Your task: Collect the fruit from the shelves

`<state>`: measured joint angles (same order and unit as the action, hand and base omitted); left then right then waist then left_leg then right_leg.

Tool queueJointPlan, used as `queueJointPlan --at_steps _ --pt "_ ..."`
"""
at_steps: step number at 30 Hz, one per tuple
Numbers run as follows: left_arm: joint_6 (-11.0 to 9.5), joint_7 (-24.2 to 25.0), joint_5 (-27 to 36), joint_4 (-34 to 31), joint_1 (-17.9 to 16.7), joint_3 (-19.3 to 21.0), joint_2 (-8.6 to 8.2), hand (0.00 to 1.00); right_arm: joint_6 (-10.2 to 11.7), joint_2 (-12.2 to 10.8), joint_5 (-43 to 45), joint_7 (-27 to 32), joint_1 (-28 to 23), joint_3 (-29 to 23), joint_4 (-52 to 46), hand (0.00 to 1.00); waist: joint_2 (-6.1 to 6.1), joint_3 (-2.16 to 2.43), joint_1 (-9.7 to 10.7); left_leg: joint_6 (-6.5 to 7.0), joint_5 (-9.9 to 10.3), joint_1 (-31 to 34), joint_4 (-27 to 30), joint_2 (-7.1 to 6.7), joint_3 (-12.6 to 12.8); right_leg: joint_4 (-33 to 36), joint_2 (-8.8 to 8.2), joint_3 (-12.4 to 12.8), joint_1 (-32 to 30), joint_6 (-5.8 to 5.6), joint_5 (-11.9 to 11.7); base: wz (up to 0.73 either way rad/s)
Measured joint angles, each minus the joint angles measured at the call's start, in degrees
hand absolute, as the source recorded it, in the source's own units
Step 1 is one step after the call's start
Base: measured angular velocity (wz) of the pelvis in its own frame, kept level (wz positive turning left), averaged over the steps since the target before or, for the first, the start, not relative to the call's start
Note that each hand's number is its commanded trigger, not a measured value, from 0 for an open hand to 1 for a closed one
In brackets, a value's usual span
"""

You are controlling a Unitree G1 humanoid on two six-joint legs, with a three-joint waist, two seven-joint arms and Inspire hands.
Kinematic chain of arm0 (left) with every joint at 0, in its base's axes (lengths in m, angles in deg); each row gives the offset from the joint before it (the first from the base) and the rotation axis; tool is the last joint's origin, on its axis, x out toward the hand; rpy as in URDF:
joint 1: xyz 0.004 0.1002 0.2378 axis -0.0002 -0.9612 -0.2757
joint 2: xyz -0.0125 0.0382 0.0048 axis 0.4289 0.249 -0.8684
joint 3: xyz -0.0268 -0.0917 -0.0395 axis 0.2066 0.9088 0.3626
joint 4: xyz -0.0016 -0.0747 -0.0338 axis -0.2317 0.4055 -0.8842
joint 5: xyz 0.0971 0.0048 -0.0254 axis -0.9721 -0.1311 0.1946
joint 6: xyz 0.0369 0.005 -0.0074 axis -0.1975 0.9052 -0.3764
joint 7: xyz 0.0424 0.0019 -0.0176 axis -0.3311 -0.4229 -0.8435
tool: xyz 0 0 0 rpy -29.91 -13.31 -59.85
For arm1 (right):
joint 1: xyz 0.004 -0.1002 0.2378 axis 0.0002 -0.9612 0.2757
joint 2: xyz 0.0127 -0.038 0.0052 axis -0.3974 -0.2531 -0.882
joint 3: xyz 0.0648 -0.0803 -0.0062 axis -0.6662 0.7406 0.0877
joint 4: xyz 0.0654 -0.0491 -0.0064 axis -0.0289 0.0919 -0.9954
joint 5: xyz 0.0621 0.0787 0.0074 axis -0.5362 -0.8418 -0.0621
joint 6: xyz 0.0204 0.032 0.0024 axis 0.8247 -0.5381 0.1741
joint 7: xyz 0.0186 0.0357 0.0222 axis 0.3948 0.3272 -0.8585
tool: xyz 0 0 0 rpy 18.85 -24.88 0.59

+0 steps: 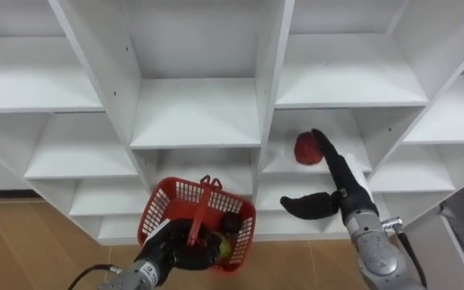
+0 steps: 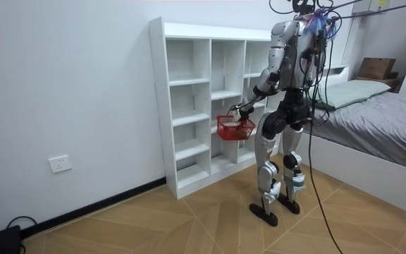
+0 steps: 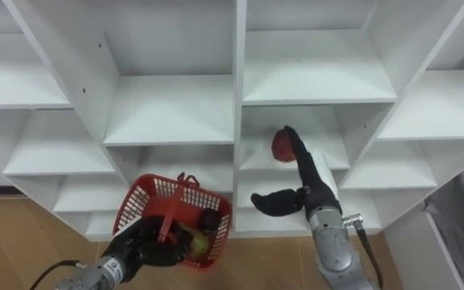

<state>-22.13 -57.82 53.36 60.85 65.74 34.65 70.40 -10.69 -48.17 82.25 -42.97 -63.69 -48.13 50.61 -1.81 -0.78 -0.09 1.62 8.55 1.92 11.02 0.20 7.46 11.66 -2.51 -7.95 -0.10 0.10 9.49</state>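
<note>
The red fruit (image 1: 304,149) lies on a shelf board in the right-of-centre column of the closet (image 1: 196,113), in the compartment straight ahead of the right hand (image 1: 341,184). This hand is released: its dark fingers reach straight forward, with the tips against the right side of the fruit, and the thumb is spread wide to the left, well apart from the fruit. The left hand (image 1: 167,256) is clenched round the handle of the basket (image 1: 180,189), which it holds below and to the left of the fruit, in front of the lower shelves. The basket is red plastic with latticed walls and a flat strap handle; a dark fruit (image 1: 230,223) and a green fruit (image 1: 225,246) lie inside (both round, touching each other). The red fruit is round and smooth. The closet is white board with square, open compartments. In the room view the robot stands upright close before the closet, which is set against a white wall (image 2: 69,85) on a herringbone wood floor (image 2: 189,226); a bed (image 2: 386,120) stands at the room view's right.
</note>
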Motion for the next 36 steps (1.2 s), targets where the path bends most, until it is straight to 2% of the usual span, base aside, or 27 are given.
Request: queueJointPlan --at_steps 7,11,21,26,33,36 --pt "0.0 0.0 -1.1 -2.1 -3.8 3.0 0.27 1.0 -0.1 0.3 -1.4 1.9 0.0 -3.6 0.5 0.0 -0.57 0.16 0.8 0.0 0.0 -0.2 0.2 -0.08 -0.2 0.0 -0.12 -0.2 0.3 -0.04 0.1 0.0" --pt "0.0 0.3 -1.1 -2.5 -4.7 4.4 0.45 1.0 0.1 0.6 -1.8 2.7 0.3 -5.7 2.5 0.0 -1.0 0.31 1.1 0.01 0.0 -0.5 0.3 -0.1 -0.5 0.0 -0.21 -0.2 0.4 -0.02 0.1 0.0" --pt "0.1 1.2 -1.0 -2.5 -5.4 6.2 0.91 1.0 -0.1 3.7 -4.0 5.0 0.4 -8.7 3.5 0.0 -1.83 0.27 1.0 0.01 0.0 -2.2 0.4 -0.58 -1.8 0.2 -0.43 -1.5 2.4 -0.02 0.8 0.06" --pt "0.8 1.3 -1.0 -2.5 -6.4 5.5 1.52 1.0 -0.7 5.3 -7.3 6.2 4.0 -8.7 6.2 0.0 -1.88 0.22 0.9 0.0 0.0 -0.4 1.0 -0.61 -2.3 0.9 -0.46 -2.0 1.0 0.06 0.9 0.05" --pt "1.1 1.6 -1.1 -2.5 -4.9 4.8 3.89 1.0 -0.2 6.4 -8.5 8.3 10.5 -8.7 11.5 0.0 -2.46 -0.25 1.2 0.06 0.1 5.9 4.4 0.1 -2.3 3.8 -0.47 -1.9 -4.9 0.46 0.7 -0.02" --pt "1.2 2.4 -1.1 -2.2 -3.6 2.9 4.57 1.0 -0.2 7.6 -8.8 9.3 14.9 -8.7 15.1 0.0 -2.25 -0.86 0.7 0.1 0.1 8.8 6.0 0.39 -2.1 5.2 -0.49 -1.8 -8.1 0.76 0.5 -0.05"
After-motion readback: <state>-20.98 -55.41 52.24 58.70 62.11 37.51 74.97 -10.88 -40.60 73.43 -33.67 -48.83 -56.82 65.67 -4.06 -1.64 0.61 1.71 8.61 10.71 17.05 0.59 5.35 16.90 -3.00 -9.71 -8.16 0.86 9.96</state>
